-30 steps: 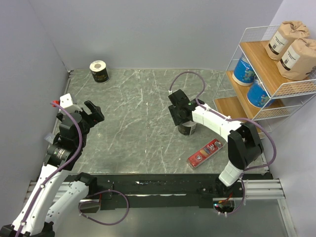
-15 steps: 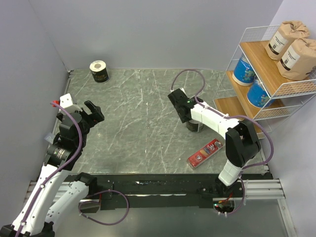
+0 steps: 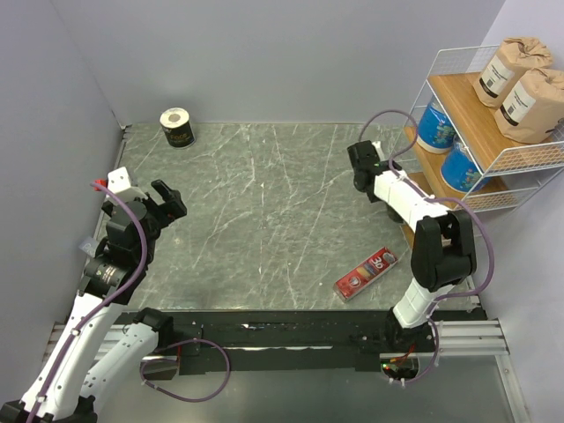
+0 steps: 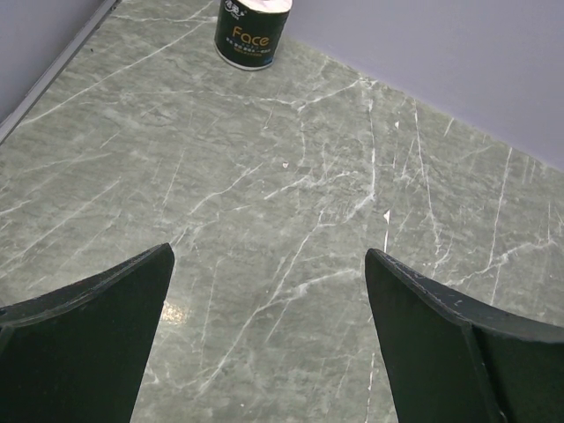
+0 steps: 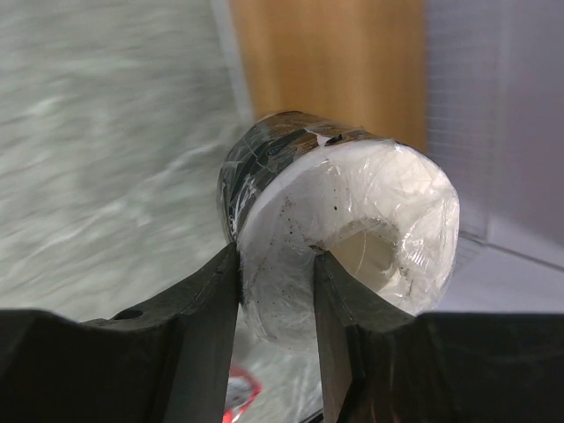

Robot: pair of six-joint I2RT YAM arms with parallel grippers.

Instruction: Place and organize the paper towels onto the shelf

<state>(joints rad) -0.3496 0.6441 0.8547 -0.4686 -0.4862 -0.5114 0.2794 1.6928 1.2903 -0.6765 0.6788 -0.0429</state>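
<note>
My right gripper (image 5: 275, 291) is shut on a black paper towel roll with a white top (image 5: 344, 220), pinching its rim. It holds the roll off the table just left of the shelf (image 3: 480, 115); in the top view the gripper (image 3: 363, 167) hides the roll. The shelf's lowest wooden tier (image 5: 326, 62) lies behind the roll. Two brown rolls (image 3: 520, 84) stand on the top tier and two blue rolls (image 3: 448, 145) on the middle tier. A second black roll (image 3: 178, 128) stands at the far left corner, also in the left wrist view (image 4: 253, 31). My left gripper (image 4: 269, 300) is open and empty.
A flat red box (image 3: 367, 272) lies on the grey marble table (image 3: 256, 203) near the right arm's base. Grey walls close in the left and back sides.
My right gripper has lifted the black roll off the table's middle and carried it right and back, up to the shelf. The left arm has not moved.
</note>
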